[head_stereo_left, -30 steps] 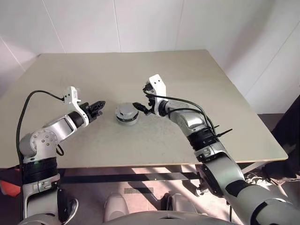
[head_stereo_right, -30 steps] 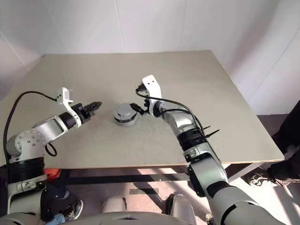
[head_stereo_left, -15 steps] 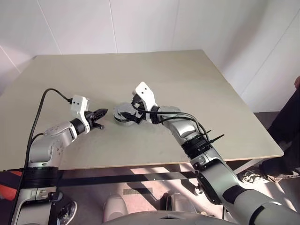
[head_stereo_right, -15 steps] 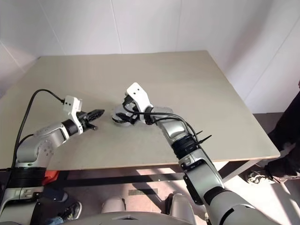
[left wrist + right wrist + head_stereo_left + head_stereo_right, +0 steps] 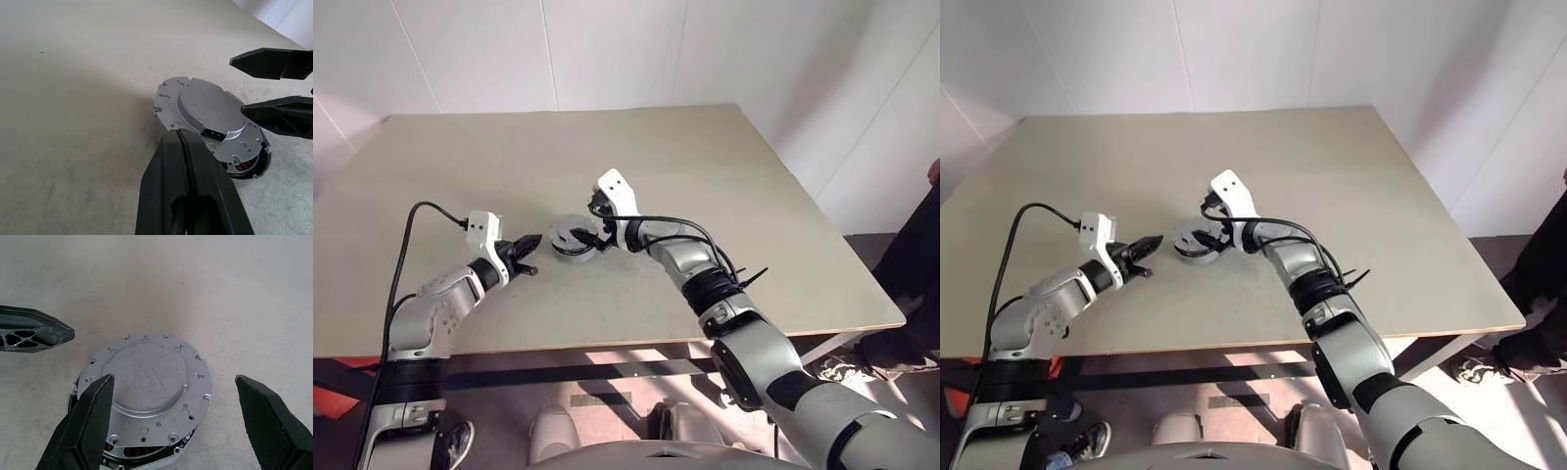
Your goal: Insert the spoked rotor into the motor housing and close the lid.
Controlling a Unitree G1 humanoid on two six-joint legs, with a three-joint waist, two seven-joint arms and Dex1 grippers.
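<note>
The motor housing (image 5: 146, 459) stands mid-table, with copper-red windings showing under its near rim. The lid (image 5: 146, 382), a light grey disc with small edge holes, lies on top of it, sitting slightly askew. The spoked rotor is hidden. My right gripper (image 5: 173, 377) is open, one black finger over the lid and the other beyond its far side, close to it but apart from it. My left gripper (image 5: 181, 136) is shut and empty, its tip just short of the lid's edge on the housing's left side (image 5: 530, 245).
The beige table (image 5: 705, 157) is bare around the housing, with walls close behind it. Its front edge runs just below my arms. A person in dark clothes (image 5: 920, 264) stands at the far right, beyond the table corner.
My right gripper has swung left from beside the housing to reach over it. My left gripper has sunk lower, its tip still left of the housing. The camera has also shifted.
</note>
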